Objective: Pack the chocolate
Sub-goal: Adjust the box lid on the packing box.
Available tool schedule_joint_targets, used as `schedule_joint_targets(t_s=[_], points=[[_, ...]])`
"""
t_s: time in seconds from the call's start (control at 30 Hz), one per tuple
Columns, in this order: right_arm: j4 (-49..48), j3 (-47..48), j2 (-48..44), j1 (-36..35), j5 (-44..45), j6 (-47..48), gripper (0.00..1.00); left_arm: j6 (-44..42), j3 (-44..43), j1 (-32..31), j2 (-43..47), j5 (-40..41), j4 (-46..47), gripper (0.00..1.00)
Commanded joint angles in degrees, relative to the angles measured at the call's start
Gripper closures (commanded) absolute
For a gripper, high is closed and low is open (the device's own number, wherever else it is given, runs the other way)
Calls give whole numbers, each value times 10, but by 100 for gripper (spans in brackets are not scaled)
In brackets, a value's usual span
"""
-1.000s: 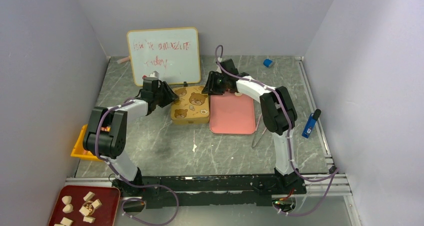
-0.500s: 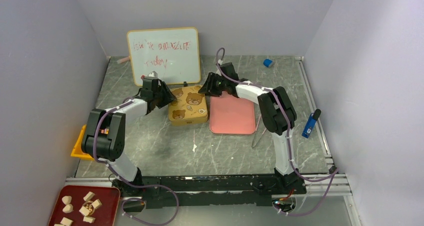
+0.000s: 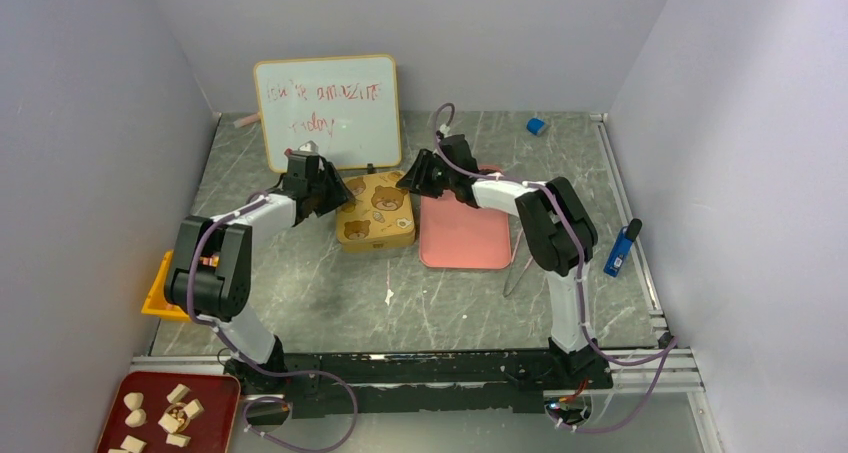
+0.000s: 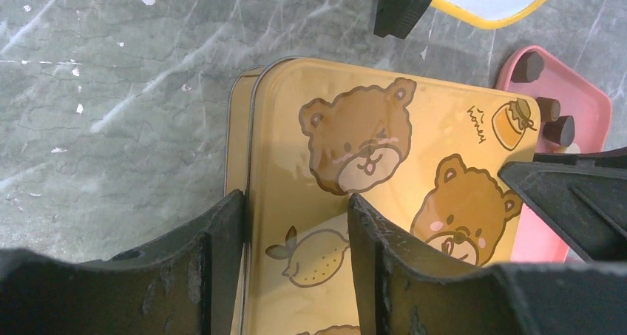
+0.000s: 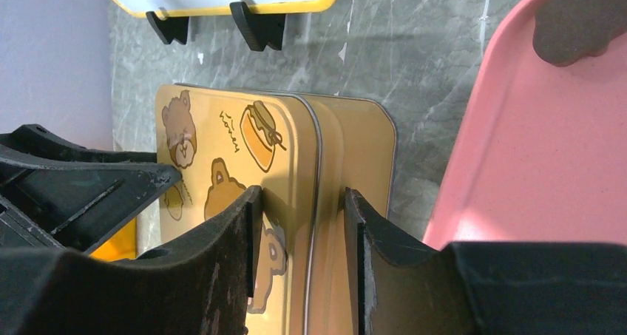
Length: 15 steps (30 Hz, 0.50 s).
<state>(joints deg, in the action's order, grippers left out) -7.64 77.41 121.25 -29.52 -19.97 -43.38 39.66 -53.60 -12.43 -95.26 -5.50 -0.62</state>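
You have nothing packed yet: the tin [image 3: 378, 211] has its lid on. Left end effector [image 4: 292, 202] and right end effector [image 5: 301, 198] are closed on its rims. Chocolate [image 4: 560, 130] sits on the pink tray [image 3: 465, 238], upper right of the left wrist view.

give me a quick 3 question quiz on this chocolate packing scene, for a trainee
1. True or false: the lid of the bear tin is off.
2. What lies on the pink tray? A) small dark brown pieces B) pale blocky chunks C) a blue marker
3. Name the thing that stands just behind the tin.

Key: 1 false, the lid sits on the tin. 2 A, at the tray's far end. 3 the whiteboard.
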Motion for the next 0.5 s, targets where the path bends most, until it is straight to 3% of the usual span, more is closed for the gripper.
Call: schedule_joint_targets(t_s=[0.0, 0.47], points=[[179, -65, 58, -109, -85, -5, 100, -1, -34, -46, -31, -93, 41, 47], [210, -74, 18, -114, -18, 25, 97, -18, -59, -45, -38, -80, 26, 48]])
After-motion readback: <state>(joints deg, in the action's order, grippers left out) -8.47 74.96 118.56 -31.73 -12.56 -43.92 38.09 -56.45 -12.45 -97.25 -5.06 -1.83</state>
